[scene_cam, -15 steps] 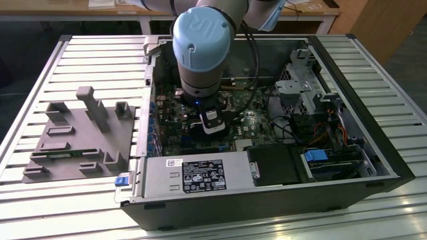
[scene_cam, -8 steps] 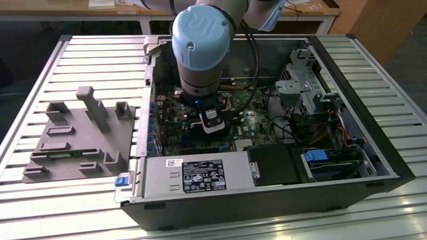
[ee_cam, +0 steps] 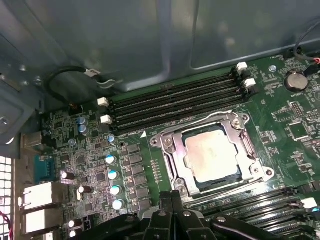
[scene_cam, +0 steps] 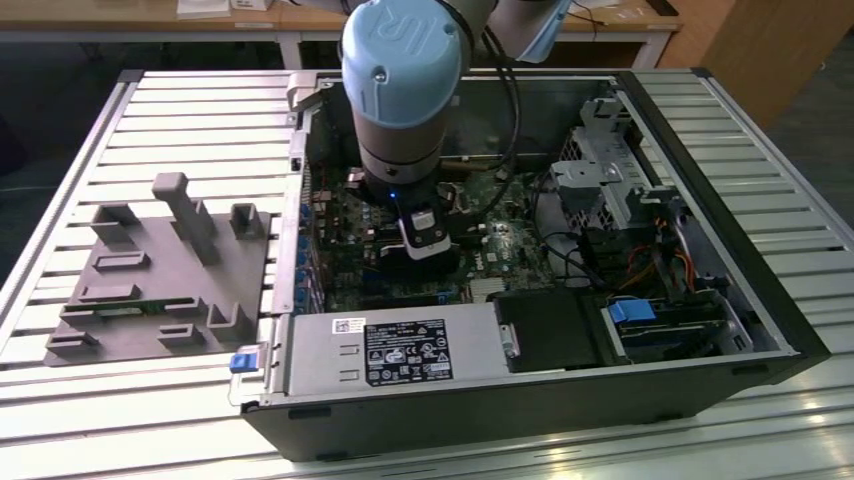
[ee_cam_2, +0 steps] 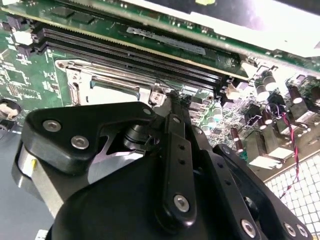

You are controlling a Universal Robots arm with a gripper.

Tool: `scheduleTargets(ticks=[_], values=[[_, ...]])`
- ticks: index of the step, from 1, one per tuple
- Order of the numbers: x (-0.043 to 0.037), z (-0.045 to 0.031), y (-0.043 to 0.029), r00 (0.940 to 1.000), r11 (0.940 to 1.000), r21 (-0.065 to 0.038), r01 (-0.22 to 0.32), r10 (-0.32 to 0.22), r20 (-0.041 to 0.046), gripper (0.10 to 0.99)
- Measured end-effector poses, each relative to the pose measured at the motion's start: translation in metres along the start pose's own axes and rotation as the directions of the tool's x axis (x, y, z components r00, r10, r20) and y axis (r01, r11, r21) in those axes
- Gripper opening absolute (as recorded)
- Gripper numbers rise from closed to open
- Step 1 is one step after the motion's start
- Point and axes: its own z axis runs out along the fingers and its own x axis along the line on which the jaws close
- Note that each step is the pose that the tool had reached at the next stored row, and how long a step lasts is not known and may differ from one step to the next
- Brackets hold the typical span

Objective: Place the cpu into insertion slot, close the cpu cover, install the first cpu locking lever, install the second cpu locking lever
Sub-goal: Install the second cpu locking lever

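Open computer case (scene_cam: 534, 250) lying on its side on a slatted worktop (scene_cam: 747, 130), with my arm (scene_cam: 400, 90) reaching down into it over the motherboard (ee_cam: 280, 130).

My tool (ee_cam: 172, 202) hangs low over the board, just beside the near edge of the insertion slot (ee_cam: 167, 147); its black linkage shows in both wrist views, and it appears to carry nothing. Its tips are shut together.

The cpu (ee_cam: 210, 155), a dull silver-grey square, already lies flat in the insertion slot in the first wrist view. The cpu cover (ee_cam: 240, 137), a thin silver frame with a square window, lies down around the chip. Whether the slim locking levers along the socket's sides are latched I cannot tell. Long black memory slots (ee_cam: 175, 102) run just beyond the socket.

Handling, as I judge it: the chip is light, rigid and smooth-topped, with fragile contacts beneath, so it wants no sideways drag. The cover is stiff sheet metal, hinged; the levers are springy wire, best taken at their free bent ends.
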Motion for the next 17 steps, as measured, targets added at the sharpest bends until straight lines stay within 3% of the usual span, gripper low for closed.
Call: scheduleTargets(ticks=[4, 12, 14, 17], values=[[0.0023, 0.0022, -0.0014, 1.0000, 1.0000, -0.010, 0.000, 0.000, -0.0016, 0.106], [0.0070, 0.0068, 0.0004, 1.0000, 1.0000, -0.008, 0.000, 0.000, -0.0010, 0.106], [0.0077, 0.0084, 0.0024, 1.0000, 1.0000, -0.002, 0.000, 0.000, 0.0006, 0.106], [0.0082, 0.0105, 0.0039, 1.0000, 0.9999, 0.016, 0.001, -0.001, 0.0056, 0.106]])
